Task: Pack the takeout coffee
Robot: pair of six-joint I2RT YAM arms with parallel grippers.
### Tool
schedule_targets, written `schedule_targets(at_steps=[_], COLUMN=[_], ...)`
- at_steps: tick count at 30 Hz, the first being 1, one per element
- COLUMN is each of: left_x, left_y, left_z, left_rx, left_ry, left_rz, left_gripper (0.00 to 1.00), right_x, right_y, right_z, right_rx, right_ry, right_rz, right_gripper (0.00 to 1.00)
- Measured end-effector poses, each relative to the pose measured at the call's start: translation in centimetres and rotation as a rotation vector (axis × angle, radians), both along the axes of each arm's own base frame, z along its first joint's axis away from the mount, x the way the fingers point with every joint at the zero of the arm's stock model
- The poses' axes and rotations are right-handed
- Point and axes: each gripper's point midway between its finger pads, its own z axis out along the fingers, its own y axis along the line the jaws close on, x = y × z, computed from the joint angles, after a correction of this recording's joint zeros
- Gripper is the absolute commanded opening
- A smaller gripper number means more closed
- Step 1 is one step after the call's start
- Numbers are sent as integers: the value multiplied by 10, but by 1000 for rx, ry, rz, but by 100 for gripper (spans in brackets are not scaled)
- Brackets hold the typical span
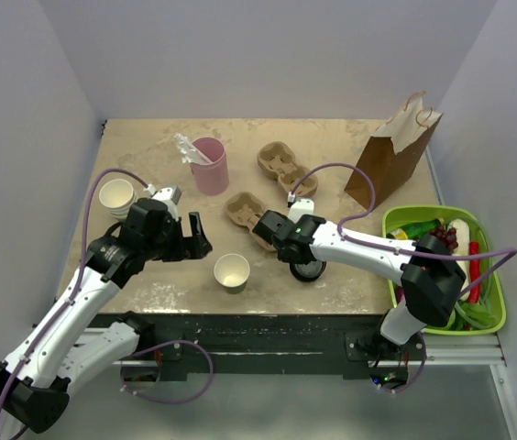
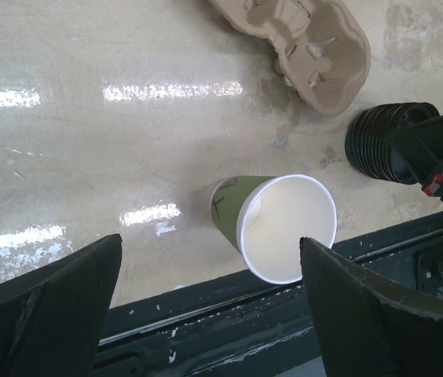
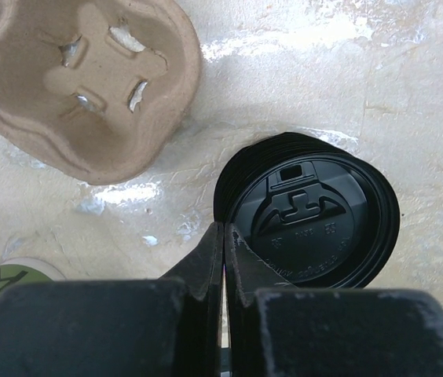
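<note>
The takeout coffee cup (image 1: 232, 271), small with olive-green sides, stands near the table's front edge with its top open and no lid on it. In the left wrist view the cup (image 2: 284, 228) shows its white inside. My left gripper (image 1: 199, 236) hangs open to its left, and its jaws (image 2: 211, 239) stand wide apart above the cup, touching nothing. A stack of black lids (image 1: 309, 271) sits to the cup's right. My right gripper (image 3: 224, 229) is shut, pinching the left rim of the top black lid (image 3: 316, 220).
Two brown pulp cup carriers (image 1: 281, 165) (image 1: 249, 215) lie mid-table, one just behind the lids. A pink tumbler (image 1: 210, 165) and a brown paper bag (image 1: 396, 156) stand at the back. Stacked paper cups (image 1: 116, 195) sit at the left, a green basket (image 1: 492, 312) at the right.
</note>
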Motion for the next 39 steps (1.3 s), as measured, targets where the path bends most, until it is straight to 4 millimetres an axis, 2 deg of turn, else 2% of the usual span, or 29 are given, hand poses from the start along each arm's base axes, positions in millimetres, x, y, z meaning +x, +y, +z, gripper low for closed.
schedule_targets(at_steps=[6, 13, 15, 21, 26, 31, 35, 39], left_x=[-1, -2, -2, 0, 6, 19, 30, 44], left_y=[0, -3, -4, -14, -31, -53, -69, -90], left_z=[2, 3, 4, 6, 9, 21, 31, 38], left_rx=[-4, -17, -24, -59, -116, -186, -239, -304], left_ry=[-7, -5, -5, -4, 9, 6, 2, 23], left_rz=[0, -12, -19, -50, -98, -141, -171, -213], left_gripper=[100, 100, 100, 100, 100, 100, 100, 100], right_x=[-1, -1, -1, -5, -8, -10, -29, -48], right_y=[-2, -3, -3, -5, -2, -3, 8, 27], right_z=[6, 53, 60, 56, 57, 84, 108, 115], right_rx=[18, 114, 127, 89, 70, 44, 12, -44], right_ry=[-13, -104, -120, -109, -115, -191, -271, -310], right_rz=[-1, 64, 88, 179, 305, 448, 641, 828], right_gripper=[0, 0, 0, 0, 0, 0, 0, 0])
